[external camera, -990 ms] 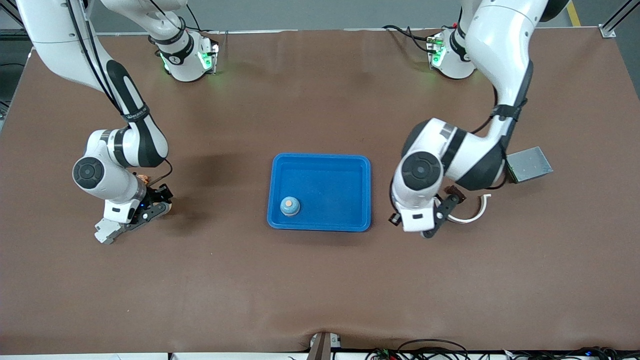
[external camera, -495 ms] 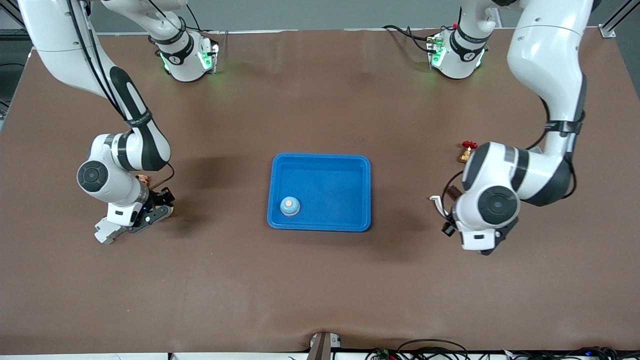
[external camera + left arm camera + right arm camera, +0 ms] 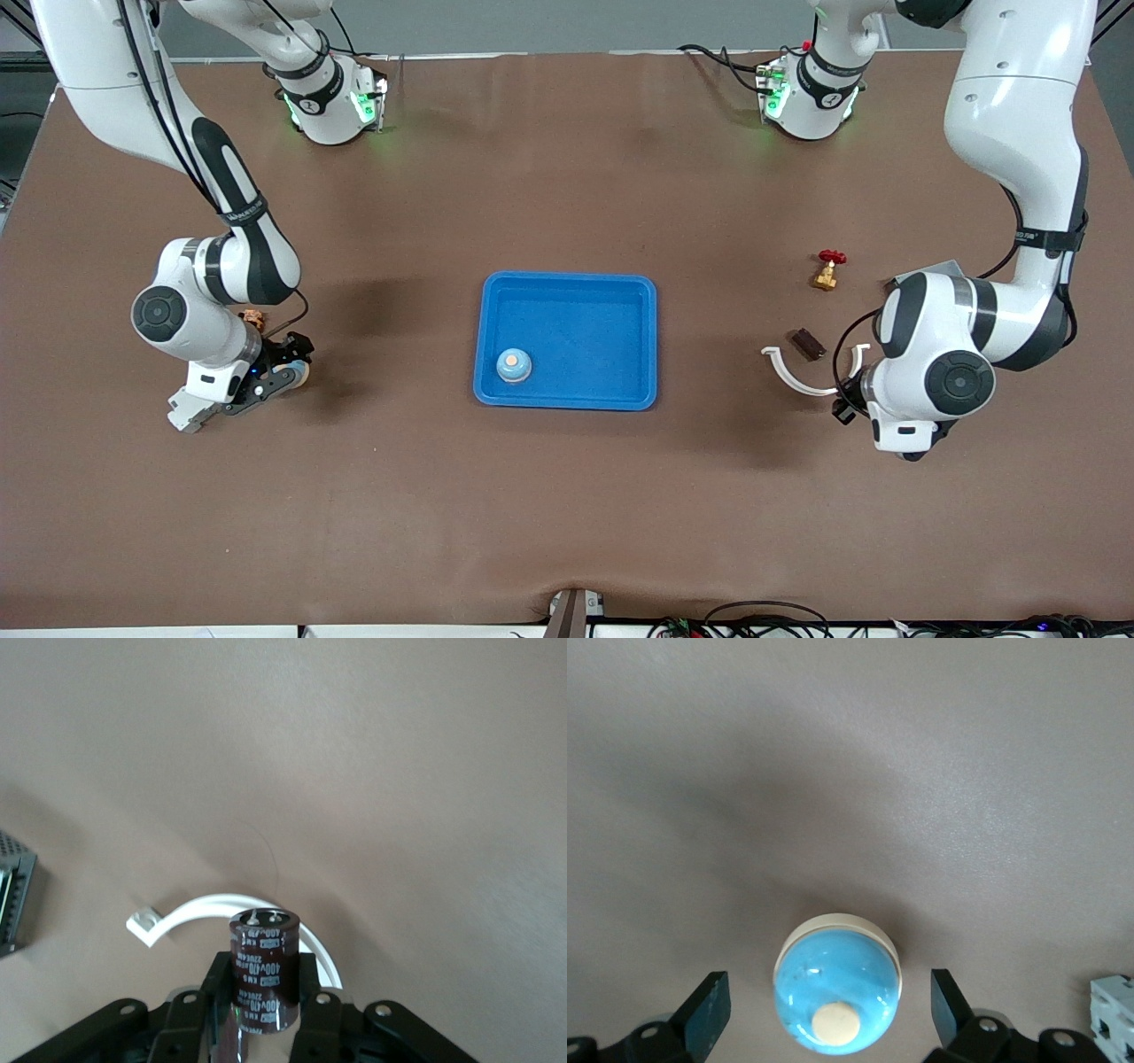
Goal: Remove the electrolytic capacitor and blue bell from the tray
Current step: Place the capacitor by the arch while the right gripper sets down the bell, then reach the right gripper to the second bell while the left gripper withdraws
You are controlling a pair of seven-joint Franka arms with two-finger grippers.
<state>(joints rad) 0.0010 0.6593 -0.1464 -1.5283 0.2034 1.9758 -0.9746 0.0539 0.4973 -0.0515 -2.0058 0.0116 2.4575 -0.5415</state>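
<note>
The right gripper [image 3: 828, 1010] is sitting low at the right arm's end of the table, fingers [image 3: 707, 1008] spread wide, with a blue bell [image 3: 838, 983] standing between them untouched. Another bell [image 3: 514, 365] is resting in the blue tray [image 3: 638, 341] at mid-table. The left gripper [image 3: 264, 992] is hanging over the left arm's end, pinching a dark capacitor [image 3: 262, 970] upright above a white curved clip [image 3: 199, 914].
</note>
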